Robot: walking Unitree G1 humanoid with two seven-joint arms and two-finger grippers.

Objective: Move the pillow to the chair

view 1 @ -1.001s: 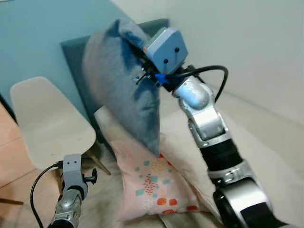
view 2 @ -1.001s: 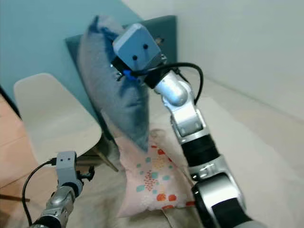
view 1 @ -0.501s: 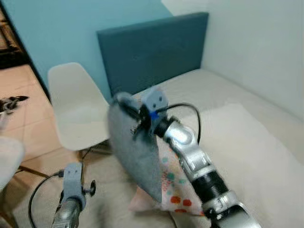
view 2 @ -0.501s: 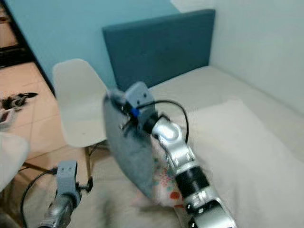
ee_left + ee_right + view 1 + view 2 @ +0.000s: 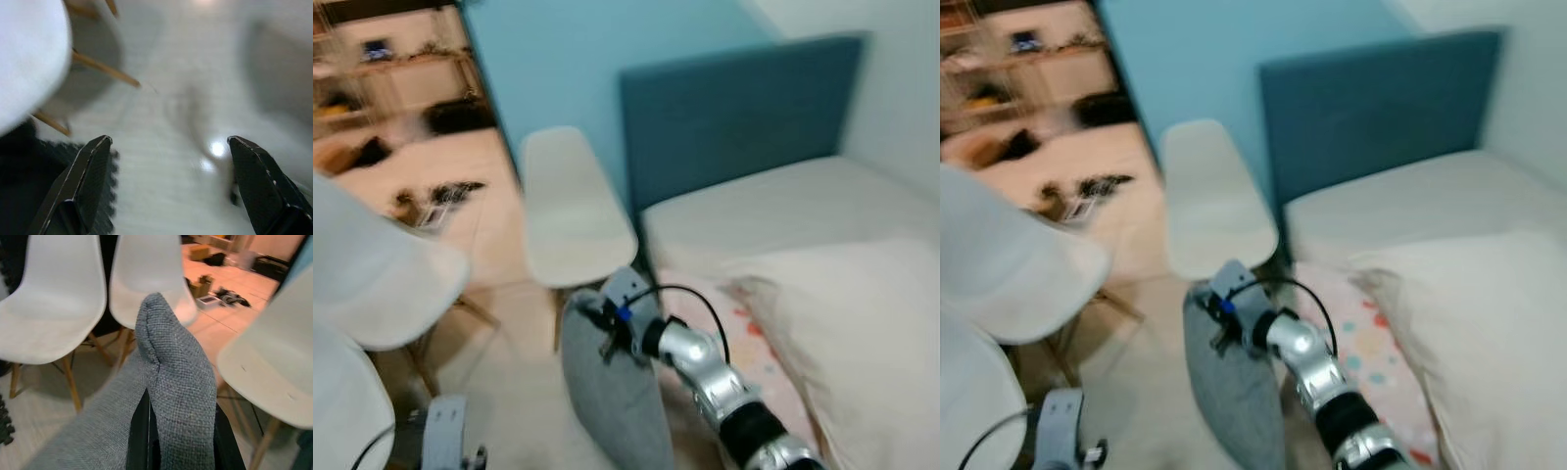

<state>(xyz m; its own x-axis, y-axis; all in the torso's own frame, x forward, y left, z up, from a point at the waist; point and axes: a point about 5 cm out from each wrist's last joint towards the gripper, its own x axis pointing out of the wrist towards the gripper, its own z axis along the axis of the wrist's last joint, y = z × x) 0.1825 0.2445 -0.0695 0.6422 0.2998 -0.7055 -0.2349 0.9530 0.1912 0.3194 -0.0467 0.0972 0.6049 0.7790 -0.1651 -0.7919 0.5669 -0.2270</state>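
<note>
Mid-carry imo: right gripper [image 5: 168, 431] is clamped on the grey pillow [image 5: 612, 397] by its top corner, hanging over the floor beside the bed's edge. Left gripper [image 5: 168, 188] is spread wide, idle. Next it needs to swing to a white chair [image 5: 573, 211], drop it on the seat.
</note>
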